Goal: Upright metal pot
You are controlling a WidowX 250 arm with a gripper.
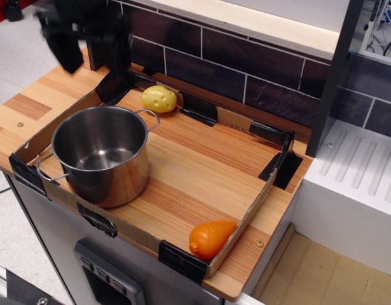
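The metal pot stands upright on its base at the left end of the cardboard tray on my desk, mouth up, one wire handle toward the yellow toy potato, the other toward the near-left wall. My hand hangs above the back-left corner, spread wide and holding nothing, clear of the pot.

By my judgement the job is done, so the risk lies in my own exit. If I swing low across the tray, a finger could hook the raised handle and tip the pot. It also sits close to the front cardboard wall, so a nudge could push it against that edge. The orange toy carrot is well apart.
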